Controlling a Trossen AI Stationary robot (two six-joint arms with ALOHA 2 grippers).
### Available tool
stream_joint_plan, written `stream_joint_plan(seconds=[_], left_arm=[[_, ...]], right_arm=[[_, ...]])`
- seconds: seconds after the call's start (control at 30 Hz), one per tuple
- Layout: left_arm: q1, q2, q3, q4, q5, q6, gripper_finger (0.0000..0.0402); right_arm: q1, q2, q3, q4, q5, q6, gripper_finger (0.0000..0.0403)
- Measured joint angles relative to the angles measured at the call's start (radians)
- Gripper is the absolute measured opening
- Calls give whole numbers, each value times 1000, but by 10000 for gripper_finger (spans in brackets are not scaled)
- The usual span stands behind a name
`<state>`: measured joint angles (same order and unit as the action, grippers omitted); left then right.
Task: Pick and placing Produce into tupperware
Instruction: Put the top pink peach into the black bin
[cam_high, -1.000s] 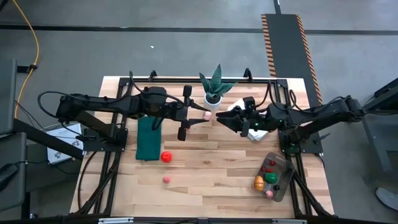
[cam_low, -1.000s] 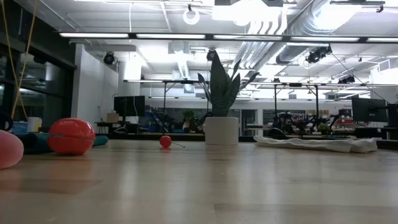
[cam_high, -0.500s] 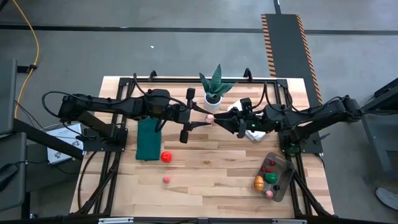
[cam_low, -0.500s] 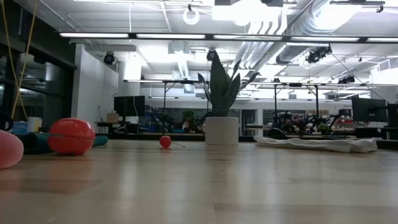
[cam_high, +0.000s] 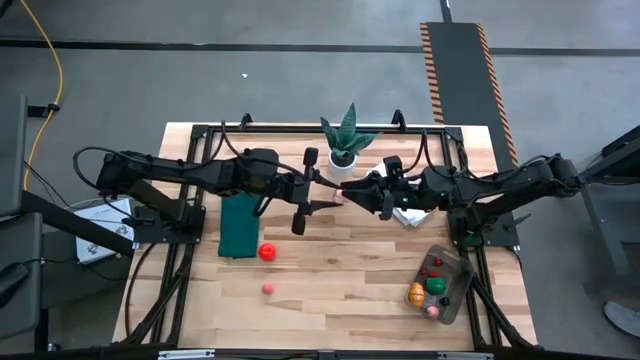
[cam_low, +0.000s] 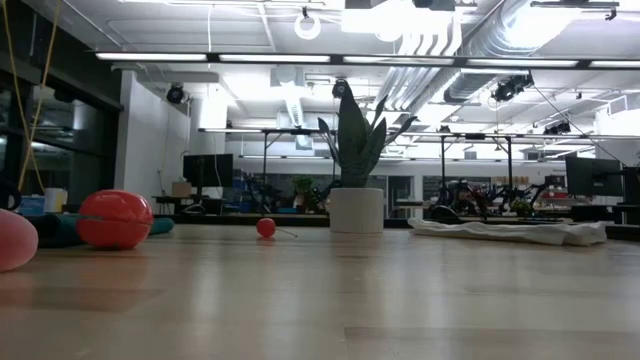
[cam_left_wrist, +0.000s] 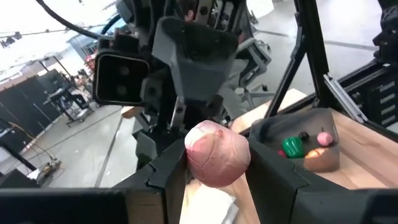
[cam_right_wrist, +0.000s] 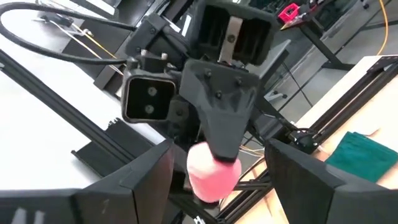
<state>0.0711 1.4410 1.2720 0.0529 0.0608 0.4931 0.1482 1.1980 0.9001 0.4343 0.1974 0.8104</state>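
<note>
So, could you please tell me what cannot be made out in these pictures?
- High view: small pink round fruit nearly hidden between left gripper and right gripper.
- Wrist views: whether the right jaws touch it, unclear.
- Low view: grippers above the frame; pink ball cut by edge.
- High view: contents of clear greyish tupperware too small to name.

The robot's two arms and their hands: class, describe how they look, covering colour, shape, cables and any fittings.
Both arms are dark, slender and jointed, with black cables looping along them. The left hand and right hand each end in two flat, dark, blunt fingers. Behind each pair of fingers sits an angular dark grey housing with a boxy black camera module at its side.
</note>
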Motion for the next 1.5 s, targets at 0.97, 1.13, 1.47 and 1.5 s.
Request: stream_joint_plan(seconds=[0.97, 1.13, 1.47, 1.5], left_arm=[[0, -3, 0, 5, -9, 4, 140], [0, -3, 0, 5, -13, 4, 140], [0, -3, 0, -1, -13, 3, 140], [0, -3, 0, -1, -13, 3, 140]], right_arm=[[0, 18, 0, -11, -15, 19, 243], [-4, 64, 0, 48, -38, 17, 243], [-5, 67, 1, 86, -41, 0, 243], [-5, 67, 1, 84, -41, 0, 243]])
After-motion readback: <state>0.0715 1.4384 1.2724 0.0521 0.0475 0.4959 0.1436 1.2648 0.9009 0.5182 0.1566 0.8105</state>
